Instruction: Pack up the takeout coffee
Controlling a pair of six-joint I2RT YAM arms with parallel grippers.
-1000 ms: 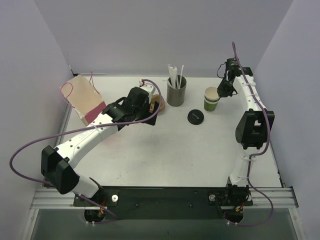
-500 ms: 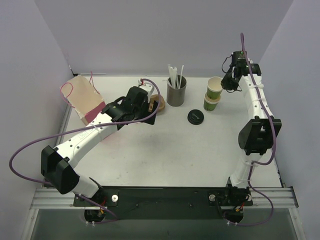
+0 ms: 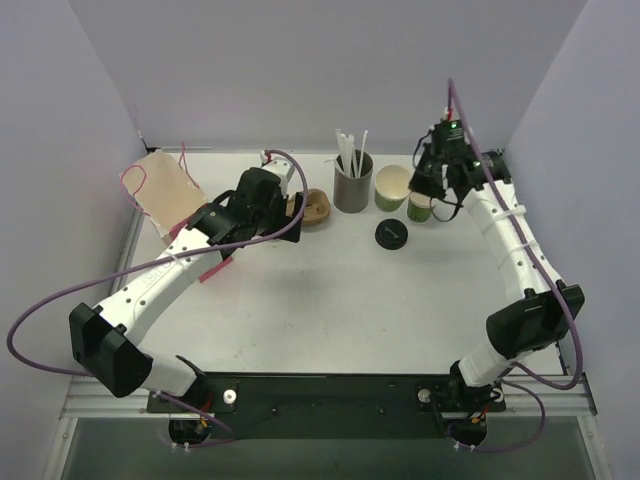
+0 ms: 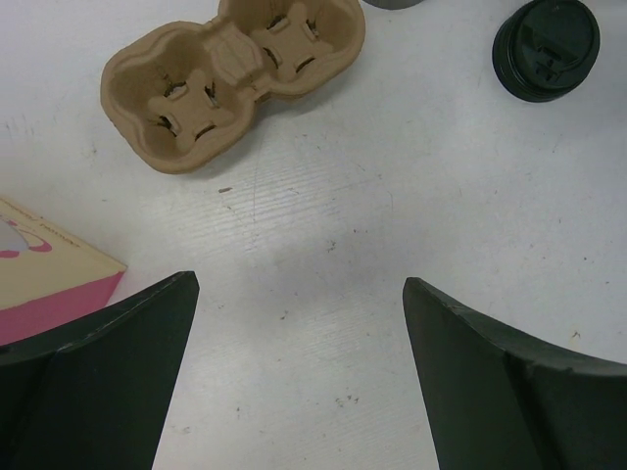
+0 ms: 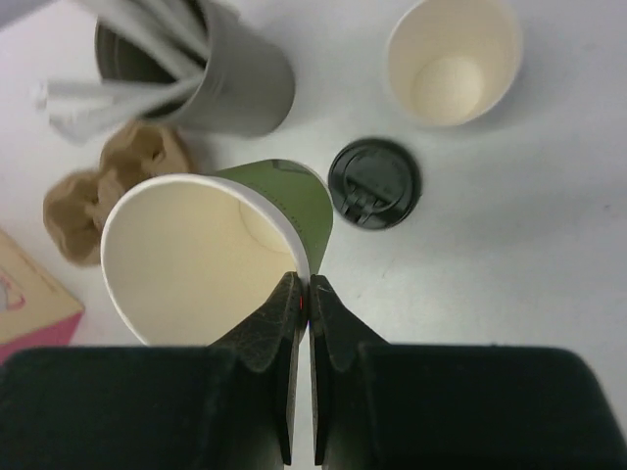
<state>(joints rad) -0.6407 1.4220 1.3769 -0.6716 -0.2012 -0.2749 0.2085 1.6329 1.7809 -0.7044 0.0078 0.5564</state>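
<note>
Two green paper cups with cream insides show; I cannot tell which is the takeout coffee. One cup (image 5: 196, 264) (image 3: 392, 188) hangs tilted above the table, and my right gripper (image 5: 303, 289) (image 3: 411, 187) is shut on its rim. The other cup (image 5: 453, 61) (image 3: 420, 208) stands empty on the table, partly hidden under that gripper in the top view. The black round lid (image 3: 391, 234) (image 5: 373, 183) (image 4: 546, 49) lies flat in front of them. My left gripper (image 4: 299, 284) (image 3: 288, 212) hangs open and empty over bare table, just short of the carrier.
A brown two-cup carrier (image 4: 235, 73) (image 3: 314, 207) lies left of a grey cylinder of white straws (image 3: 352, 183) (image 5: 220, 73). A tan and pink paper bag (image 3: 165, 195) (image 4: 44, 279) lies at the far left. Walls close the table in on three sides.
The right gripper lifted the top cup off the other one and carried it left, toward the straws. The left arm moved slightly to the left, uncovering more of the carrier.
</note>
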